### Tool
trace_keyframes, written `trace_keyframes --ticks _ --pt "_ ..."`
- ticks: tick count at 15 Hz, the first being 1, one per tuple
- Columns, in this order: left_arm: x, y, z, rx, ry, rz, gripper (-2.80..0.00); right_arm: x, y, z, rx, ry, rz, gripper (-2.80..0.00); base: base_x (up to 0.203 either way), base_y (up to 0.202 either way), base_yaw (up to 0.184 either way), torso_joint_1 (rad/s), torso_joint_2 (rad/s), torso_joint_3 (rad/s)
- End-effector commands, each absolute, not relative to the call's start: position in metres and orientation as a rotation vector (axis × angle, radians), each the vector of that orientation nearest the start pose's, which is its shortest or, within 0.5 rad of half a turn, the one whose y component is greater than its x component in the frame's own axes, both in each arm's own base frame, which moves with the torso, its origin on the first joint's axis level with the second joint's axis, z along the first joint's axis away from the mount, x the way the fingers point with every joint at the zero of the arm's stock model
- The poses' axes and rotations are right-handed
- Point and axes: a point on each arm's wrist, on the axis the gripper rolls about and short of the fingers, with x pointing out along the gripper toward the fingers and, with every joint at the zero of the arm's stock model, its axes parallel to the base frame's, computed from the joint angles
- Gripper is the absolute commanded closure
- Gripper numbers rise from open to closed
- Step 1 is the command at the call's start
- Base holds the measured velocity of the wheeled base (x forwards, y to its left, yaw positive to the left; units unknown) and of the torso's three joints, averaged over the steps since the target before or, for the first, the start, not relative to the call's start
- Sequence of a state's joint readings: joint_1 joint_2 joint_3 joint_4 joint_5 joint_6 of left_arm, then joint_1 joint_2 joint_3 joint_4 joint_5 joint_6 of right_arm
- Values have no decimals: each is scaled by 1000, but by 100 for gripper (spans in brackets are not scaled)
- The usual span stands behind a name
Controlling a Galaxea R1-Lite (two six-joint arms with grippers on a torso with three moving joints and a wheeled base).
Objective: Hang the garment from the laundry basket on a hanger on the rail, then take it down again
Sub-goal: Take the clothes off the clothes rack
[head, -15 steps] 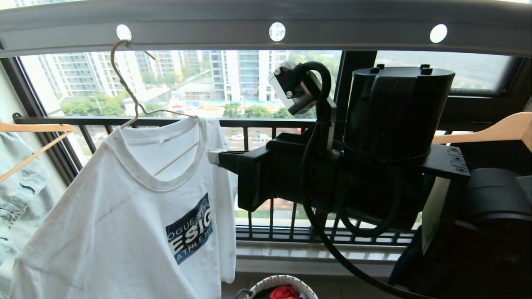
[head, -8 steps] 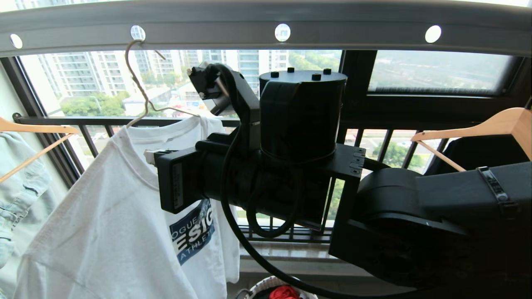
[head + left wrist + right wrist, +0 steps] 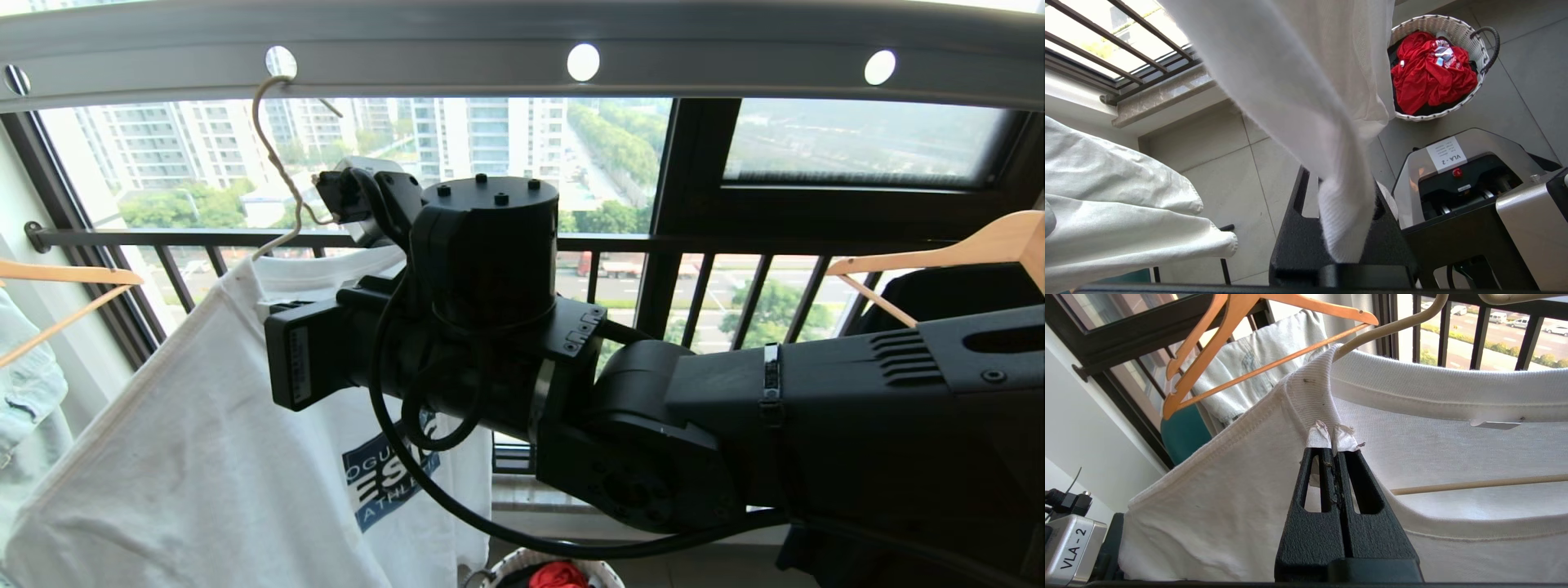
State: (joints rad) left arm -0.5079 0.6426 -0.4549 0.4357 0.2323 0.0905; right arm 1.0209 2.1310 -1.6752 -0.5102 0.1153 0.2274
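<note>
White T-shirt (image 3: 204, 457) hangs on the cream wire hanger (image 3: 282, 175), whose hook sits in a round hole of the grey overhead rail (image 3: 522, 41). Logo print partly hidden behind the right arm in the head view. One hanger arm enters the neck opening at the shoulder seam; the hanger's thin lower bar is visible inside the neckline (right wrist view).

Right gripper (image 3: 1333, 435): fingers (image 3: 1318, 437) pressed together with no gap, taped tips resting against the ribbed collar at the shoulder seam. Cannot tell whether any fabric is pinched between them; tips touch the collar from the front. Right arm spans the head view from lower right, wrist in front of the shirt's chest.

Left gripper (image 3: 1347, 228): fingers closed on a bunched lower fold of the T-shirt, cloth rising out of the black jaws and stretched taut upward. Left arm not seen in the head view.

Laundry basket (image 3: 1470, 30) stands on the tiled floor below, near the robot base, with a red cloth (image 3: 1429, 77) inside. Wooden hanger (image 3: 1241, 343) with a pale garment hangs just beside the T-shirt on the left; another wooden hanger (image 3: 963, 253) with dark clothing on the right. Black balcony railing (image 3: 702, 245) behind.
</note>
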Motion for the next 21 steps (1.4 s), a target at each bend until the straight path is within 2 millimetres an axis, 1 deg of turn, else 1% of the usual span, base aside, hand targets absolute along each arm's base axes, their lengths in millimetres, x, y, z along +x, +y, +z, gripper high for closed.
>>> trace_keyframes --ticks 1,4,10,12,14,15,17,19,21 --pt "27 -9 162 314 571 -292 0 239 397 242 227 81 1140 0 0 0 0 0 0 0" --pt "26 -8 162 310 564 -290 0 243 401 240 232 71 1129 0 0 0 0 0 0 0" --pt "25 -8 161 312 565 -291 0 248 400 251 237 62 1099 0 0 0 0 0 0 0" --pt "25 -8 161 310 565 -291 0 238 406 252 237 63 1123 0 0 0 0 0 0 0" --pt "25 -8 161 301 564 -287 0 229 417 243 198 82 1147 0 0 0 0 0 0 0" --pt "25 -8 161 298 564 -286 0 228 422 239 181 81 1154 0 0 0 0 0 0 0" --pt "24 -7 161 295 558 -285 0 228 429 239 175 74 1160 0 0 0 0 0 0 0" --pt "22 -6 158 297 564 -286 0 225 431 241 169 86 1164 0 0 0 0 0 0 0" --pt "20 -5 153 299 570 -287 0 225 431 242 172 80 1144 0 0 0 0 0 0 0"
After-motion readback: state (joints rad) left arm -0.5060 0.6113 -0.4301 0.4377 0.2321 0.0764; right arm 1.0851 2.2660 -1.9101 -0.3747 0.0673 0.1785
